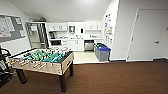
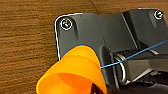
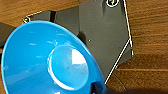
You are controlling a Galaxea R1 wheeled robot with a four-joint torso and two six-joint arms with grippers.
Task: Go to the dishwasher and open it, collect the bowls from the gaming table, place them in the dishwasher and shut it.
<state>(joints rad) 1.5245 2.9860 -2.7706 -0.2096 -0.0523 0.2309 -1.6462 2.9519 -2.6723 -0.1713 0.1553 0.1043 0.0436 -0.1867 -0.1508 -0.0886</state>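
Both arms carry cargo: the left gripper [image 2: 96, 90] is clamped on the orange bowl [image 2: 71, 72], the right gripper [image 3: 96, 89] on the blue bowl [image 3: 47, 60]. The dishwasher [image 1: 89, 45] lies straight ahead, well off, past the foosball table [image 1: 41, 60].
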